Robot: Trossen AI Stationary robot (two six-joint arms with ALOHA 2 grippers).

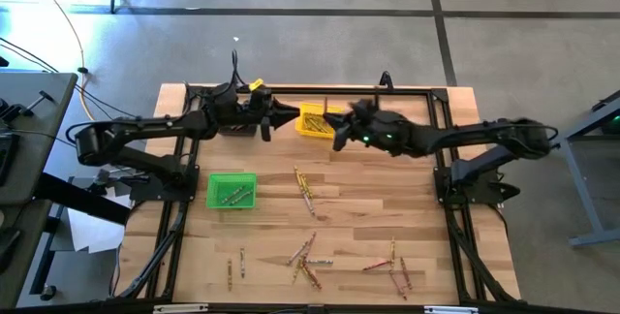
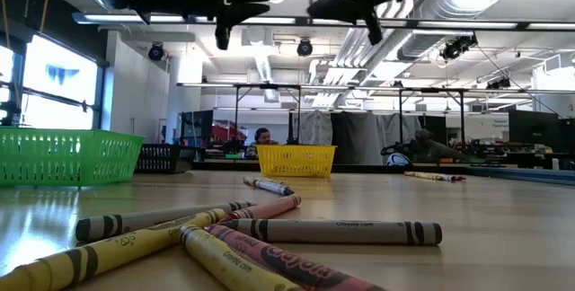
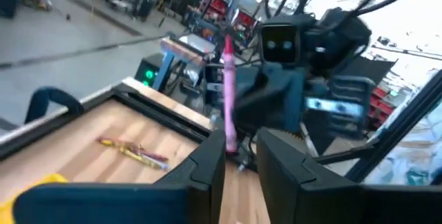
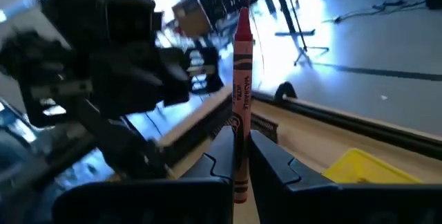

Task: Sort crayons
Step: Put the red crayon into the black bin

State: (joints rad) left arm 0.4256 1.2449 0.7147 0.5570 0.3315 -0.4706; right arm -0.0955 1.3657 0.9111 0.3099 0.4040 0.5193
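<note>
Left gripper (image 3: pixel 240 162) up by the yellow bin (image 1: pixel 312 121), jaws slightly apart and empty. Right gripper (image 4: pixel 240 160) facing it, jaws clamped on a red crayon (image 4: pixel 241 92). Tips close; collision risk. Remaining crayons (image 1: pixel 305 261) well below both jaws on the table.

From my remote station I could read only "Crayola" printed on the paper wrapper of the grey crayon (image 2: pixel 332 231) lying on the surface in the low view; other wrapper lettering stayed illegible.
</note>
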